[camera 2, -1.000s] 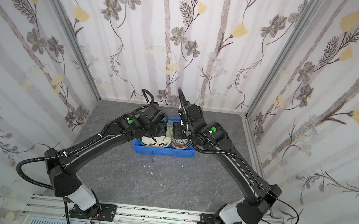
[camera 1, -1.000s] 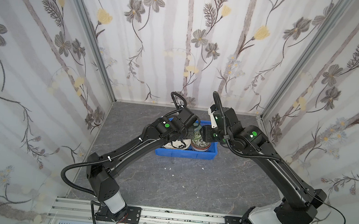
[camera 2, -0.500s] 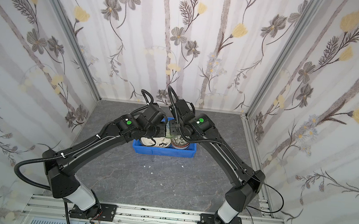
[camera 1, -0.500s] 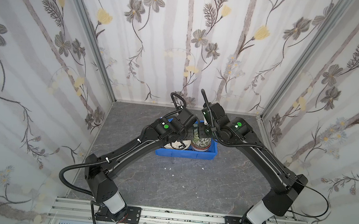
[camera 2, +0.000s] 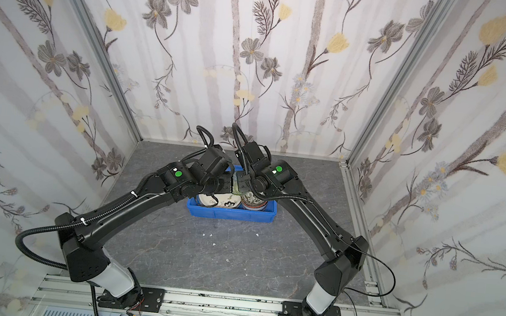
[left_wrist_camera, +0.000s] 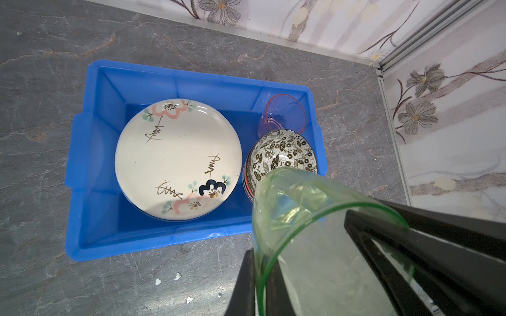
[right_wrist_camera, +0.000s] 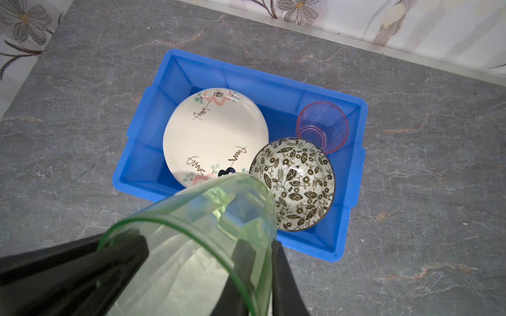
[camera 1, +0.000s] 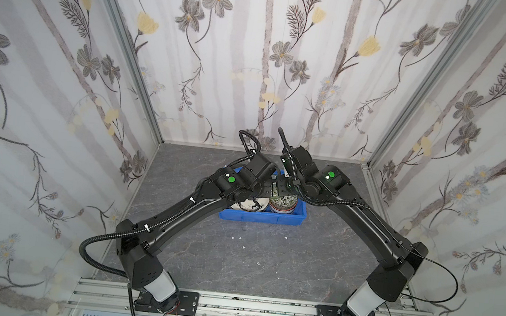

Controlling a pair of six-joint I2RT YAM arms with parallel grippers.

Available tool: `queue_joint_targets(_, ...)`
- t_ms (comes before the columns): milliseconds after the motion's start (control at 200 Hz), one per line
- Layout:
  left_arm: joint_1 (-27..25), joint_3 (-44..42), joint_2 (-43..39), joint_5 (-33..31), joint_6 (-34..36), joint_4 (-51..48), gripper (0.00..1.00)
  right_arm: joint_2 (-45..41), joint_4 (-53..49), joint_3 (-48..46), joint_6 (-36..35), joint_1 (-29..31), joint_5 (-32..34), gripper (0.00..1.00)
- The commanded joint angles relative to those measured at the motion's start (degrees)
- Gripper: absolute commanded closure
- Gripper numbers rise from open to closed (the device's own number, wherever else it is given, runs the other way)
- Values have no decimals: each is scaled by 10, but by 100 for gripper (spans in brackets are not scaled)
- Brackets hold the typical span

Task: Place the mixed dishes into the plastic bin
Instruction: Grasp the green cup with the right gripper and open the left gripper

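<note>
Above the near side of the blue plastic bin (left_wrist_camera: 82, 153) (right_wrist_camera: 353, 175) hangs a translucent green tumbler (left_wrist_camera: 315, 219) (right_wrist_camera: 191, 232), tilted. Both grippers hold it. My left gripper (left_wrist_camera: 258, 284) is shut on one side of its wall, one finger inside and one outside. My right gripper (right_wrist_camera: 267, 276) is shut on the opposite side in the same way. Inside the bin lie a cream plate (left_wrist_camera: 178, 158) (right_wrist_camera: 213, 134), a black-white leaf bowl (left_wrist_camera: 284, 156) (right_wrist_camera: 295, 186) stacked on other bowls, and a pink tumbler (left_wrist_camera: 284, 115) (right_wrist_camera: 323, 128) in the far corner.
In both top views the two wrists meet over the bin (camera 1: 258, 218) (camera 2: 229, 214), which sits mid-table toward the back wall. Grey stone-patterned tabletop surrounds it, with small white chips (camera 1: 238, 237) in front. Flowered walls close in the back and sides.
My right arm swung in toward the left gripper and its jaws closed on the green tumbler's wall. The left arm kept its grip and barely moved.
</note>
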Motion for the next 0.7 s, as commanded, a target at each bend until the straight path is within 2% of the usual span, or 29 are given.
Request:
queue_joint_targets(0, 2, -1, -7, -2, -3, 6, 100, 0, 16, 4, 1, -1, -12, 92)
queue_joint_targets(105, 2, -5, -12, -4, -3, 6, 100, -2, 17, 4, -1, -1, -15, 100)
queue_joint_targets(190, 2, -7, -15, -6, -4, 6, 100, -2, 16, 4, -5, -1, -17, 100)
queue_joint_targets(410, 3, -7, -21, -11, -1, 6, 81, -5, 9, 0, -11, -4, -18, 100)
queue_joint_targets(515, 4, -5, -30, -15, 2, 6, 67, -8, 8, -6, -15, -11, -18, 100)
queue_joint_targets(595, 10, -4, -42, -18, 3, 6, 48, -11, 8, -15, -18, -19, -23, 100)
queue_joint_targets(694, 18, -4, -62, -22, 7, 6, 30, -13, 9, -20, -26, -31, -25, 100)
